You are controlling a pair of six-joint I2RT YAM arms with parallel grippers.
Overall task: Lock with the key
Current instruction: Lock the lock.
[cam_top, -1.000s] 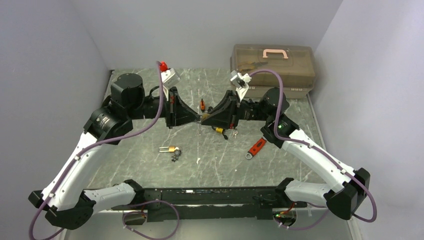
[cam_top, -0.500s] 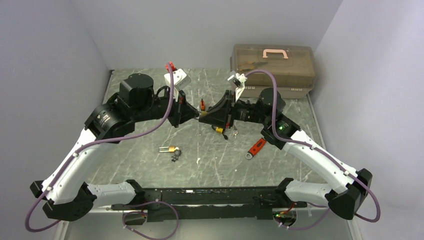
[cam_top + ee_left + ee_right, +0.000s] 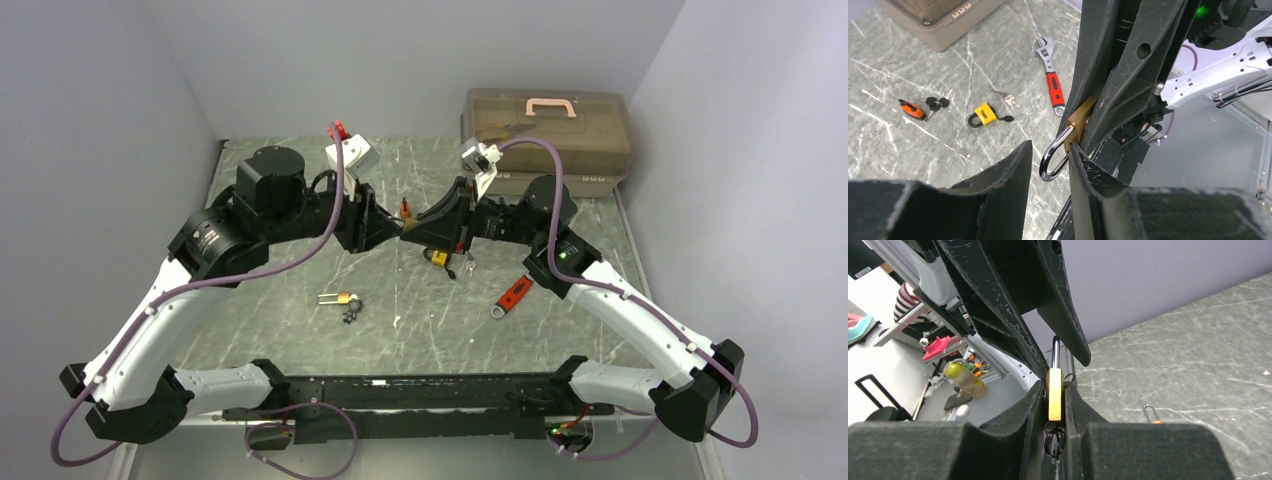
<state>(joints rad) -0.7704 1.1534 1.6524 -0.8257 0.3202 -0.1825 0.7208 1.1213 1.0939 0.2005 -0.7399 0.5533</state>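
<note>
Between pale walls (image 3: pixel 420 60), grey veined tabletop (image 3: pixel 420 300)

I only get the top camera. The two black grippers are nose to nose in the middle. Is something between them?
Observer: Yes. The right wrist camera shows the black right gripper clamped on the body of a small brass padlock.
Operator: Is the other one squeezing it too?
Observer: No. In the left wrist camera the left gripper stands open, with the padlock's curved silver shackle in the gap.
Operator: Where's the key?
Observer: I can't make one out. Only a dark ring dangles under the padlock, seen from the right wrist.
</note>
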